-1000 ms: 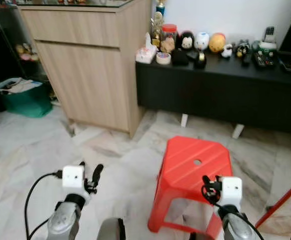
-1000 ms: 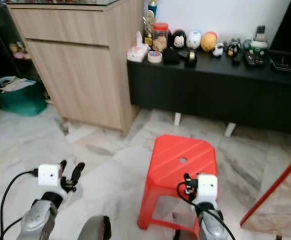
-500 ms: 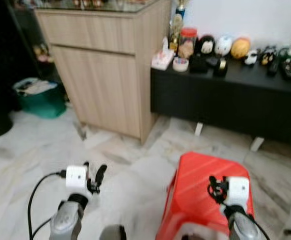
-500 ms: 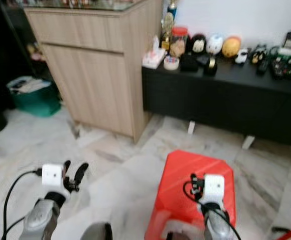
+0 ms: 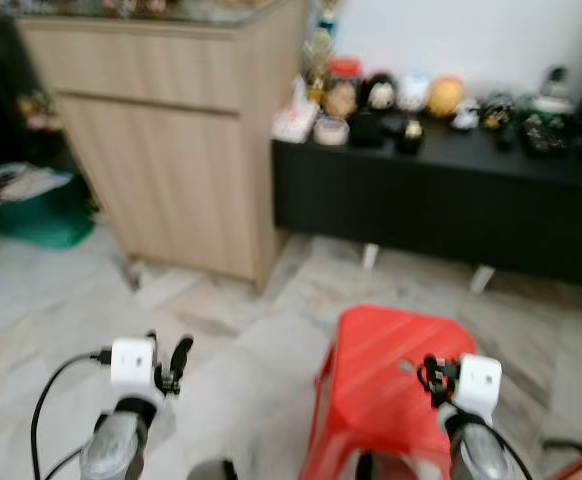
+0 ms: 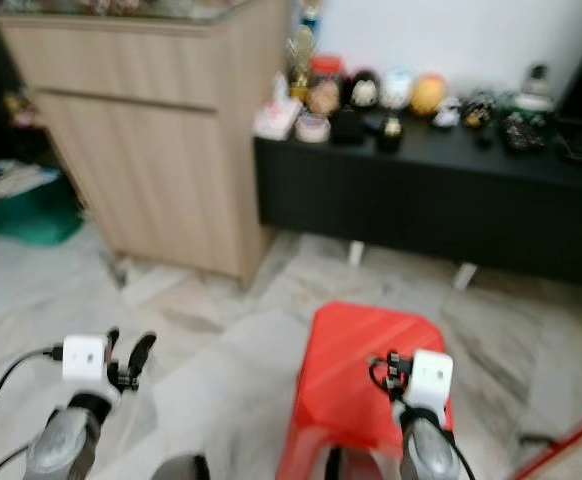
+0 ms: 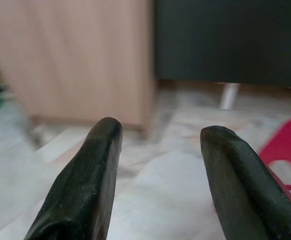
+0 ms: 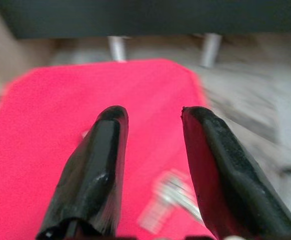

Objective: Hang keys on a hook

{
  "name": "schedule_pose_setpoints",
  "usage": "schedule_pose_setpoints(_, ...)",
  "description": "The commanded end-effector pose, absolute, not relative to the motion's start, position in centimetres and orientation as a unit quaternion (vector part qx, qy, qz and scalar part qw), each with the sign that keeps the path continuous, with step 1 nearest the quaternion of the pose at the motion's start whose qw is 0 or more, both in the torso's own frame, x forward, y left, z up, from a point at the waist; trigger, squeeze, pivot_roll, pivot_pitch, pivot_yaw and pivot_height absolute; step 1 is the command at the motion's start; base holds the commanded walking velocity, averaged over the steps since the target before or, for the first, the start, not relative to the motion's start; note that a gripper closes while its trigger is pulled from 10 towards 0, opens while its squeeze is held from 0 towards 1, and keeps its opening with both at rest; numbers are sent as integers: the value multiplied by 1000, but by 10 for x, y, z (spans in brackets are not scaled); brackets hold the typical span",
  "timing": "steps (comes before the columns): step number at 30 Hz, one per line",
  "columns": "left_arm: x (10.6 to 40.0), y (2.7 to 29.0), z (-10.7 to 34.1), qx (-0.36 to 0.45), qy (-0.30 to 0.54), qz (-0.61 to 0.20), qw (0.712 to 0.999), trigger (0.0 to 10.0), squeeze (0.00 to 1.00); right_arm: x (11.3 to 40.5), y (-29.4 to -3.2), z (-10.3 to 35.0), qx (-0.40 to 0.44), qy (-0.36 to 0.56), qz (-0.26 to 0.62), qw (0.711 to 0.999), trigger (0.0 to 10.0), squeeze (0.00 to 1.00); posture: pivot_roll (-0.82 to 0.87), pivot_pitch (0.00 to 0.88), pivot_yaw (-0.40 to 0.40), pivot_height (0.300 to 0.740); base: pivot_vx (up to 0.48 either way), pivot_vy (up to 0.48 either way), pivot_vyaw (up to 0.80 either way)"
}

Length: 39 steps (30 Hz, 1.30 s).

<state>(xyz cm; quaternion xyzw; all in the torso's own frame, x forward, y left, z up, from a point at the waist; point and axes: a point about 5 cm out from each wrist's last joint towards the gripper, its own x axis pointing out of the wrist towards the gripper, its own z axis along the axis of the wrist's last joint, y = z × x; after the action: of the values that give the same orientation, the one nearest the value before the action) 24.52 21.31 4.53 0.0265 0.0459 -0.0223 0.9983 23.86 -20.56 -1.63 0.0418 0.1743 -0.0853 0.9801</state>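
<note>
Stool (image 5: 391,375) just ahead, low sideboard (image 5: 441,200) behind it, tall cabinet (image 5: 161,140) to its left

Two silver arms, each topped by a white boxy wrist camera. The left gripper (image 5: 169,357) and right gripper (image 8: 153,127) have long, matte black fingers. Black cables loop beside both wrists.

Left gripper (image 7: 158,145), fingers parted, hangs above marble floor (image 7: 155,185).

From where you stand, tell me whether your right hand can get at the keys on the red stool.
Probably yes. The right hand is open just above the red stool, with the blurred keys lying below its fingers and nothing between.
</note>
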Motion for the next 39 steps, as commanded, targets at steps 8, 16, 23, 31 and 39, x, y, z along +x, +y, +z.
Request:
schedule_pose_setpoints(8, 248, 211, 49, 34, 40, -30, 998, 10000, 0, 239, -206, -18, 44, 182, -90, 978, 10000, 0, 59, 0, -8, 609, 0, 0, 0)
schedule_pose_setpoints(16, 250, 208, 50, 34, 40, -33, 998, 10000, 0, 252, -205, -20, 28, 217, -69, 973, 10000, 0, 57, 0, -2, 609, 0, 0, 0)
schedule_pose_setpoints(23, 258, 204, 57, 33, 29, -38, 998, 10000, 0, 268, -205, -15, 17, 236, -61, 970, 10000, 0, 71, 32, -9, 609, 0, 0, 0)
schedule_pose_setpoints(31, 253, 202, 57, 30, 28, -38, 998, 10000, 0, 280, -200, -9, 23, 242, -66, 968, 10000, 0, 80, 92, -15, 609, 0, 0, 0)
schedule_pose_setpoints(39, 241, 199, 54, 28, 39, -41, 998, 10000, 0, 281, -204, -11, 46, 256, -93, 961, 10000, 0, 89, 161, -20, 609, 0, 0, 0)
